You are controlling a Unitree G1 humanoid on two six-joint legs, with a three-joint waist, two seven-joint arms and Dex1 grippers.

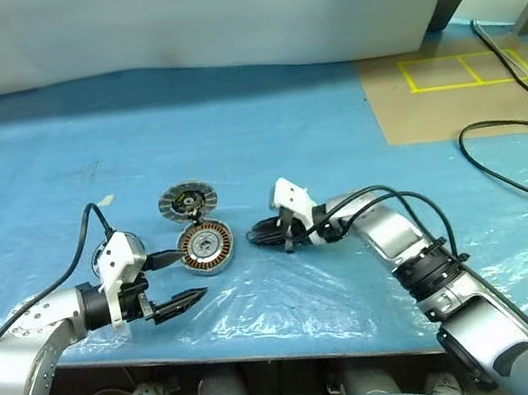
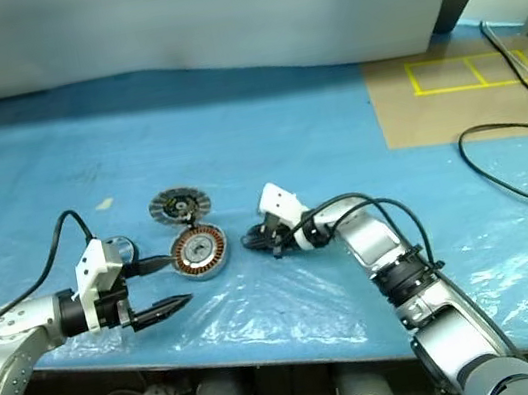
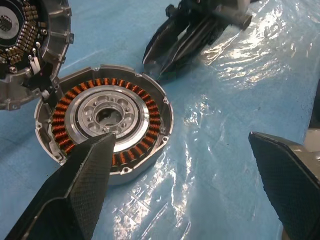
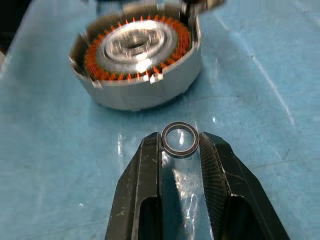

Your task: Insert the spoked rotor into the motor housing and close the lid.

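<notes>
Your right gripper (image 4: 180, 147) pinches small dark ring (image 4: 180, 139) between fingertips, just beside housing (image 1: 205, 246). Your left gripper (image 1: 178, 280) spread wide, holds nothing, near housing on its other side. Housing sits open on blue sheet (image 1: 264, 137), copper coils showing. Lid (image 1: 187, 202) lies just behind it, touching.

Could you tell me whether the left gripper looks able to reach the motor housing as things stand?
Probably yes. The left gripper is open, and the motor housing lies just beyond its fingertips with nothing between them. The right gripper, pinching a small ring, waits on the housing's other side.
</notes>
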